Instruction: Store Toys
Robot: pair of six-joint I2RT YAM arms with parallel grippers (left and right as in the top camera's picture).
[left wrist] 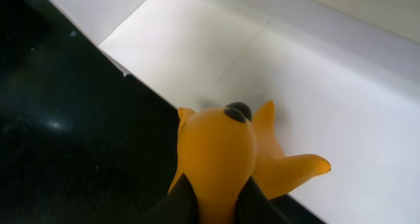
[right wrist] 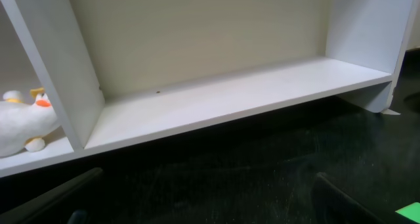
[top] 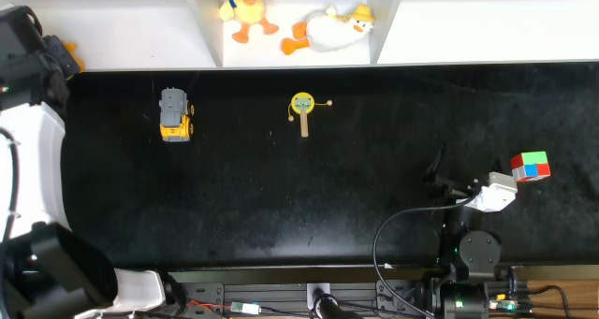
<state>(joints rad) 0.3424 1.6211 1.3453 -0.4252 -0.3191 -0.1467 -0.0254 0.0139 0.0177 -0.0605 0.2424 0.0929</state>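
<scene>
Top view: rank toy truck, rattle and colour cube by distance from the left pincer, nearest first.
1. Toy truck: left part of the mat, closest to the left pincer, which grips an orange toy at the shelf's left end.
2. Rattle: middle of the mat.
3. Colour cube: far right.

Bright, even light from above leaves the white shelf [top: 487,24] nearly shadowless. The black counter [top: 374,188] stays dark, with a faint glare patch beside the left fingers [left wrist: 174,207]; the orange toy [left wrist: 220,152] between them gleams softly.
</scene>
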